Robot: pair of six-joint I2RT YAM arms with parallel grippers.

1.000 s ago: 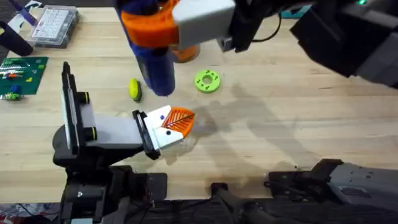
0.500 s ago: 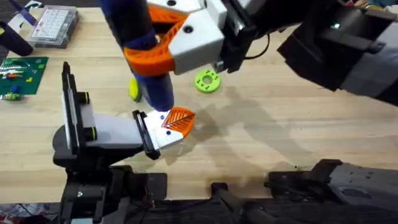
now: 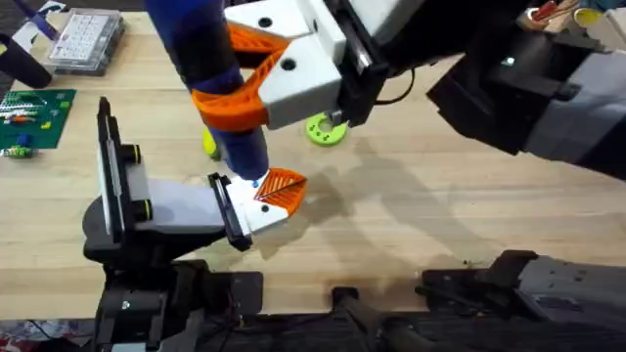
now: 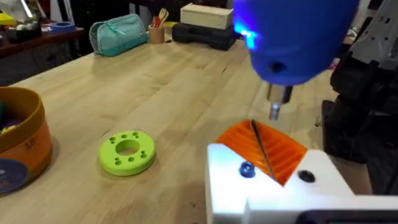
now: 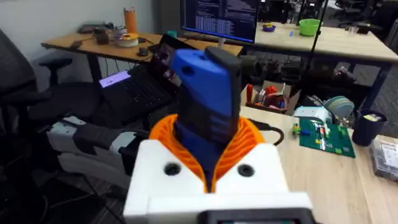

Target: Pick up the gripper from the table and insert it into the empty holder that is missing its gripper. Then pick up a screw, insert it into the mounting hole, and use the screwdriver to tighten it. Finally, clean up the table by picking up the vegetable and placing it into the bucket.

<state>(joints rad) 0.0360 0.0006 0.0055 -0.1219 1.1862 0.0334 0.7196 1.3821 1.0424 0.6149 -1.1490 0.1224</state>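
Since a second ago the right gripper point(image 3: 256, 83) has carried the screwdriver point(image 3: 220, 93) down and nearer, off the lime-green disc's point(image 3: 326, 128) side. The gripper stays clamped on the bright blue barrel, which stands upright. Its thin metal bit point(image 4: 274, 111) hangs just above the left gripper point(image 3: 272, 198), apart from the blue screw head point(image 4: 247, 169). The left gripper's orange-ribbed fingers point(image 4: 264, 147) are closed together. The bucket point(image 4: 20, 144) stands beyond the disc on the tabletop point(image 3: 411, 225).

Glossy blue plastic screwdriver point(image 4: 298, 37) with metal bit; the table point(image 4: 155, 93) looks like matt wood.
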